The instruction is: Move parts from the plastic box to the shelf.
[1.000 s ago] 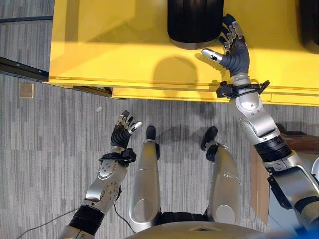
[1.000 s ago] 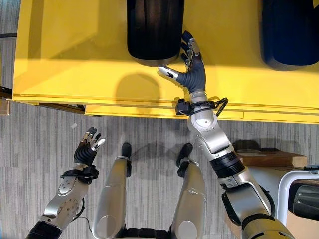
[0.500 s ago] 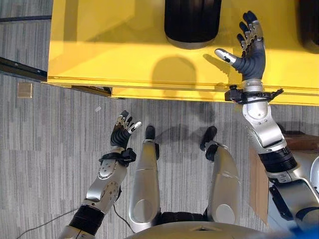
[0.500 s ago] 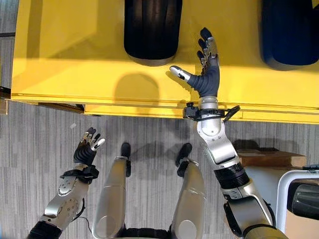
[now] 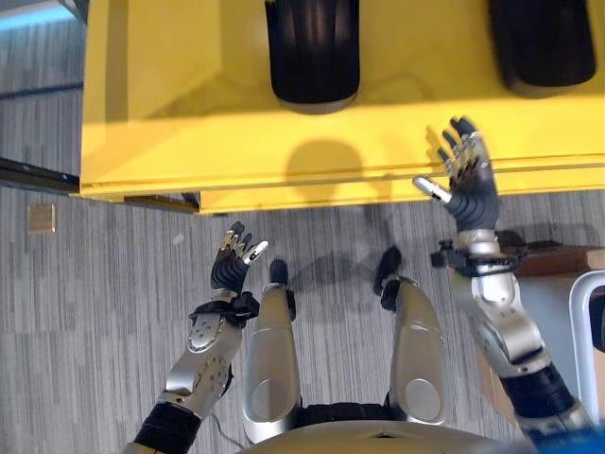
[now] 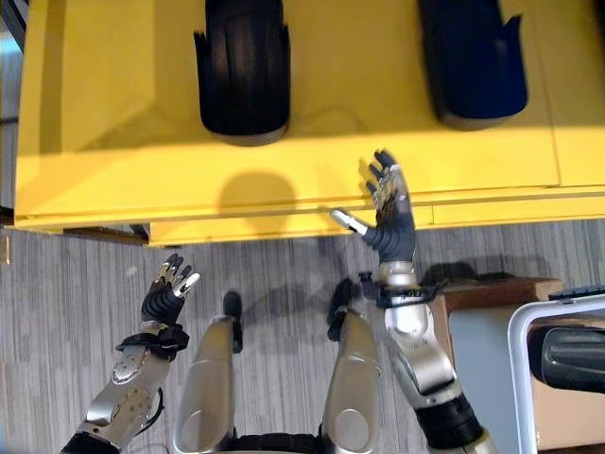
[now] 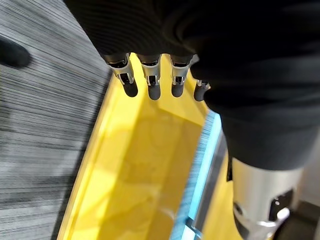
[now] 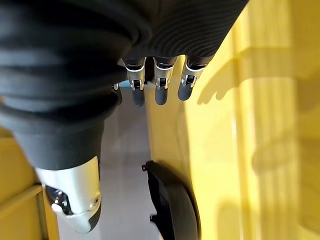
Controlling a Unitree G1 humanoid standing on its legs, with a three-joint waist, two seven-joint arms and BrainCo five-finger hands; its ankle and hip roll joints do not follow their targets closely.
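A black curved part (image 5: 314, 52) lies on the yellow shelf (image 5: 189, 123), and a second dark part (image 6: 473, 57) lies further right on it. My right hand (image 5: 465, 184) hovers open over the shelf's front edge, empty and well short of the black part, which also shows in the right wrist view (image 8: 172, 205). My left hand (image 5: 232, 265) hangs open above the floor, holding nothing. At the lower right stands the white-rimmed plastic box (image 6: 515, 364) with a dark part (image 6: 575, 359) inside.
A brown board or box (image 6: 492, 288) sits on the floor between the shelf and the plastic box. The grey striped floor (image 5: 85, 312) spreads to the left. A small tan square (image 5: 41, 218) lies on it near the shelf's left end.
My right hand has drawn back from beside the black part to the shelf's front edge, still open. The camera has shifted, bringing more of the second part and the plastic box into sight. The left hand stays put.
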